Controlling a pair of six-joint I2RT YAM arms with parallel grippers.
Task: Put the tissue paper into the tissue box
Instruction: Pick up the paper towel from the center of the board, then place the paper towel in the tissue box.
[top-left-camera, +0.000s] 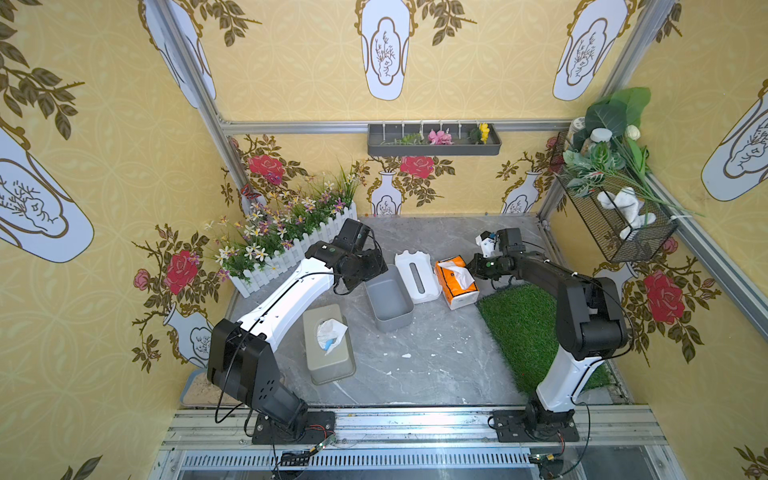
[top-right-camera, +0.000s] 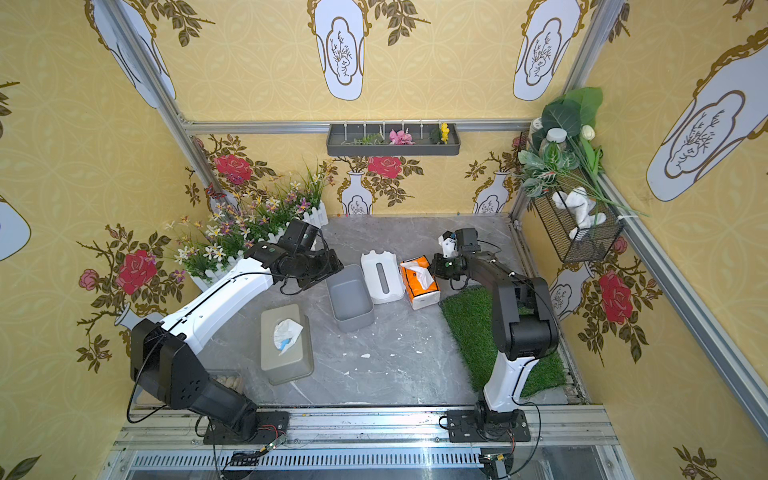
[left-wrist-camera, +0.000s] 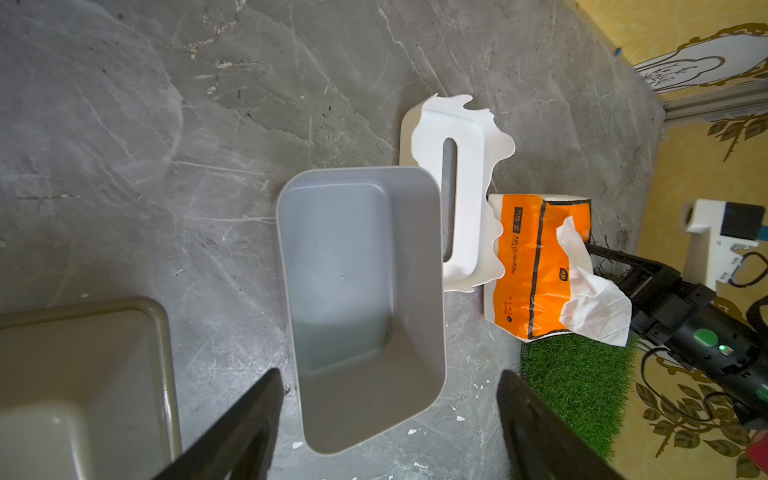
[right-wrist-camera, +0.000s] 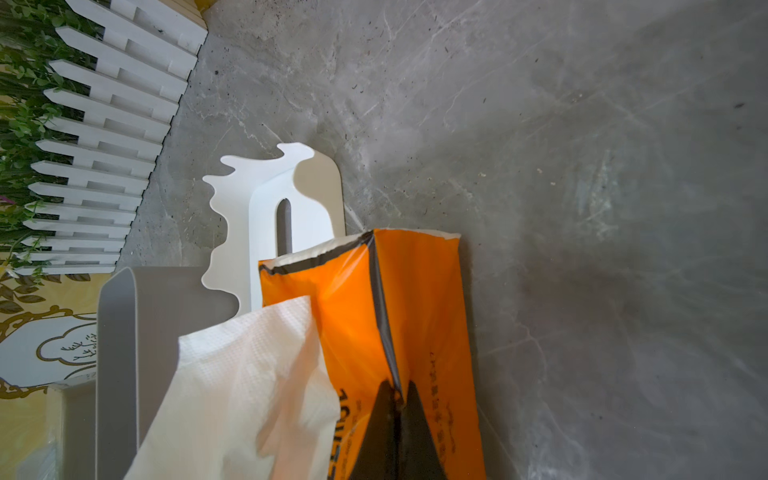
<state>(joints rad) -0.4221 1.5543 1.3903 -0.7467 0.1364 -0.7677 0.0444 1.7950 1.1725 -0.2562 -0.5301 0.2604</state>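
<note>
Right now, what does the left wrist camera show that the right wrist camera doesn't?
Left wrist only: the empty inside of the grey box, the grass mat, a corner of the beige box, the right arm. Right wrist only: the white fence, and the right fingers pinched shut on the orange tissue pack. Both: that pack, its loose tissue, the white lid, the grey box's wall, the floor.

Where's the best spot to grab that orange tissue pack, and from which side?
Pinch the creased edge of the orange tissue pack on the side away from the white lid, where the right gripper is shut on it: the film folds into a thin ridge, and loose tissue covers the top.
</note>
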